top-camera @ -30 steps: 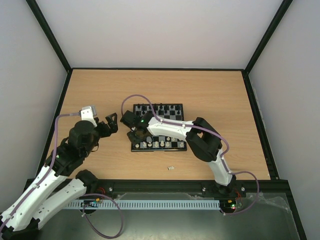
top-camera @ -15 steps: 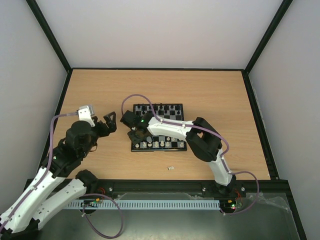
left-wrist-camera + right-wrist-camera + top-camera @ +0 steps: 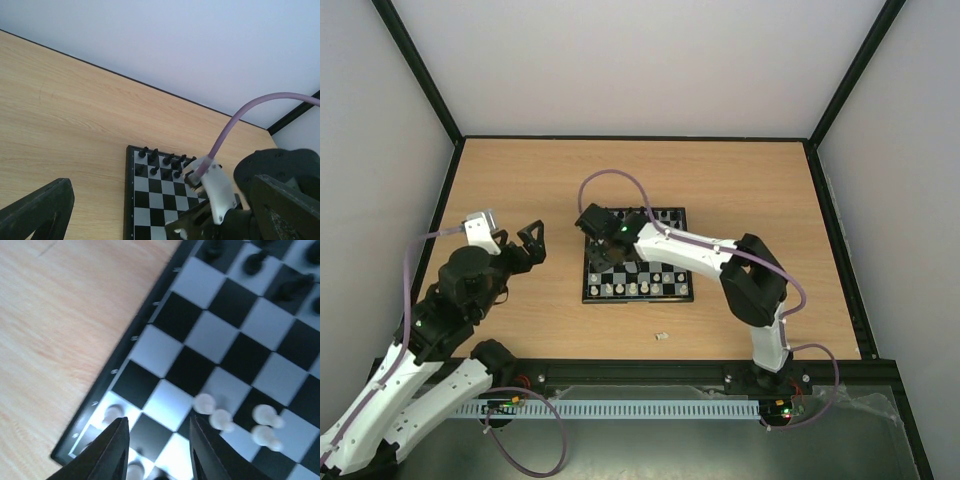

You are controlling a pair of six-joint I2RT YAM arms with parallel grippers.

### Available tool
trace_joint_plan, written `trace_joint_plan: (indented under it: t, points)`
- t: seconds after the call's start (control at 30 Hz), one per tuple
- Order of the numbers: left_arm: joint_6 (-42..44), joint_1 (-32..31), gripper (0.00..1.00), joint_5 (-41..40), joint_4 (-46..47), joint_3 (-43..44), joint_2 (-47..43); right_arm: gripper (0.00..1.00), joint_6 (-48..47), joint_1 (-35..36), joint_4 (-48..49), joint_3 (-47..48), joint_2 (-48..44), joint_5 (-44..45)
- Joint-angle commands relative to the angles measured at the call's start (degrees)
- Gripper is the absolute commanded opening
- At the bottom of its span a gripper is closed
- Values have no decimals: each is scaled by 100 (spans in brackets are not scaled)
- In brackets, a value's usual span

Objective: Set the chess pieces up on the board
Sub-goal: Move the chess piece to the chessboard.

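right hand (image 3: 157, 426) apart above the board (image 3: 638, 298), left hand (image 3: 518, 238) apart beside it, white pieces (image 3: 635, 288) nearest, black pieces (image 3: 162, 162) farthest

The surface (image 3: 720, 180) is a rectangular panel with a light wood grain. Plain white walls enclose it on three sides: a back wall (image 3: 640, 60), a left wall (image 3: 370, 150) and a right wall (image 3: 910, 150). Black frame bars (image 3: 419, 68) run along the wall corners and around the surface edges. A white slotted rail (image 3: 640, 409) lies along the near edge. Lighting is even and diffuse, and shadows are soft.
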Motion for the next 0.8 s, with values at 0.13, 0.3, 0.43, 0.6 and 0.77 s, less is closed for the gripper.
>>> trace_joint_plan:
  t: [0.13, 0.3, 0.43, 0.6, 0.77]
  points:
    - [-6, 9, 100, -3, 6, 70, 170, 28, 15, -493, -303, -290, -99, 36]
    - [17, 3, 100, 21, 12, 65, 233, 24, -14, -535, -256, -234, 70, -77]
    - [8, 5, 99, 30, 31, 48, 247, 23, -52, -531, -216, -187, 146, -240]
    - [22, 5, 100, 30, 58, 14, 294, 22, -90, -533, -208, -168, 264, -427]
    - [41, 11, 100, 47, 94, 7, 329, 21, -99, -534, -216, -107, 379, -520]
